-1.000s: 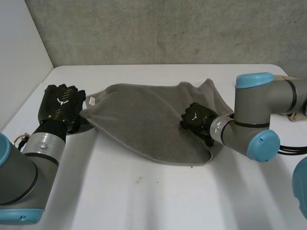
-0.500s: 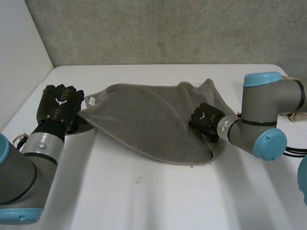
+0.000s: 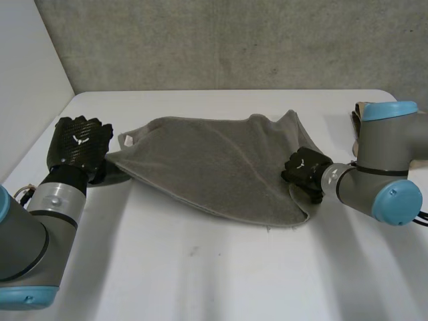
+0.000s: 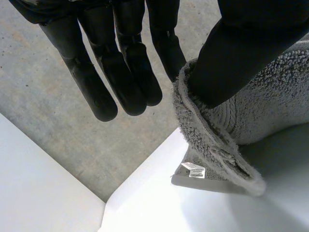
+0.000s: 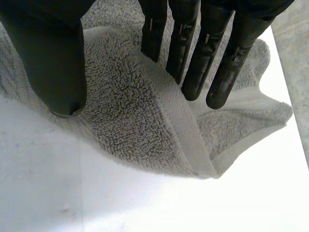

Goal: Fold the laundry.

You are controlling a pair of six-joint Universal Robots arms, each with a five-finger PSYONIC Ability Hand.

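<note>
In its wrist view the left hand [image 4: 130, 72] pinches the grey terry towel's [image 3: 207, 167] corner between thumb and a finger, just by a small white label [image 4: 192, 169], while the right hand [image 3: 304, 167] is over the opposite side, thumb and straight fingers still apart, the towel spread between them on the white table [image 3: 200, 274].

Nothing here can be read as words or numbers. A small white tag [image 4: 193, 169] at the towel's [image 4: 270, 96] corner carries print too fine to make out. The left hand [image 3: 79, 144] and right hand [image 3: 304, 168] each bear a small white emblem, without letters.
</note>
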